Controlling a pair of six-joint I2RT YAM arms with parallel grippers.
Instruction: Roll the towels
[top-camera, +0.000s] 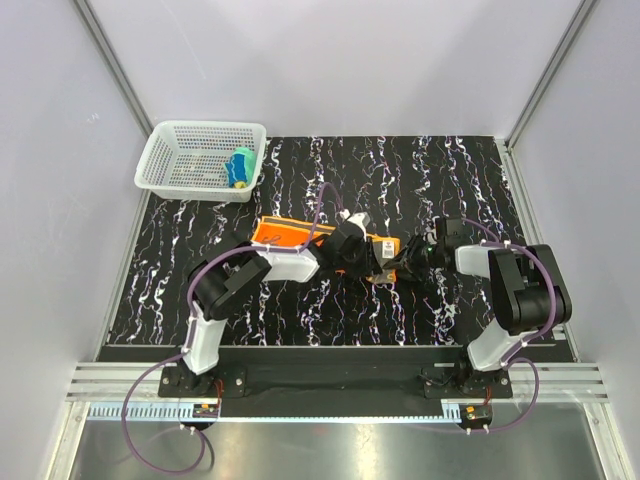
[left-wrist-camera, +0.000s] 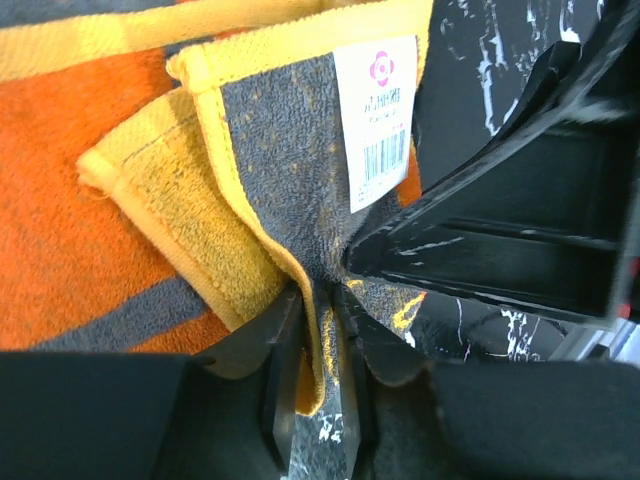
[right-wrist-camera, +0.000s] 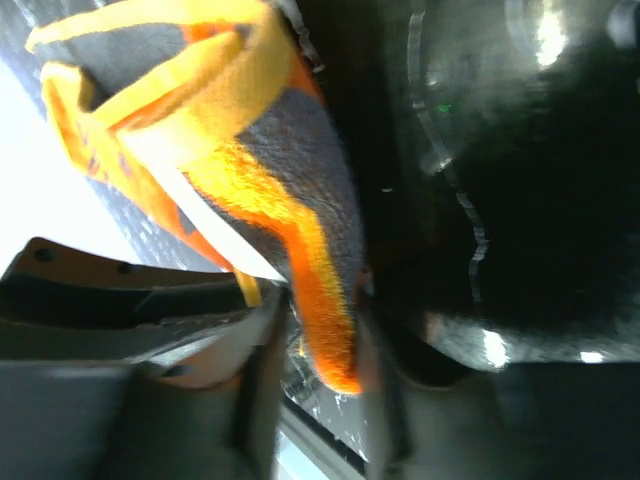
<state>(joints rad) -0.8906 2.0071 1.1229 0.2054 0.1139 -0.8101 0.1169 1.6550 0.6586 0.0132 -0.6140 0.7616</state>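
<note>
Clamped narrow on a grey, yellow-edged fold of the orange towel (left-wrist-camera: 60, 250), near its white barcode label (left-wrist-camera: 375, 120): left gripper (left-wrist-camera: 322, 335). Still closing on an orange corner of the same cloth: right gripper (right-wrist-camera: 320, 335). Lying front-right of the white mesh basket (top-camera: 205, 126), well apart from it. Resting rolled inside that basket: yellow-and-teal towel (top-camera: 240, 167).

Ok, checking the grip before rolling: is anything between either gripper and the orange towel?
Nothing visible does. The left gripper pinches an edge of the orange towel directly and the right gripper is still closing on one, with only cloth between their fingers.
</note>
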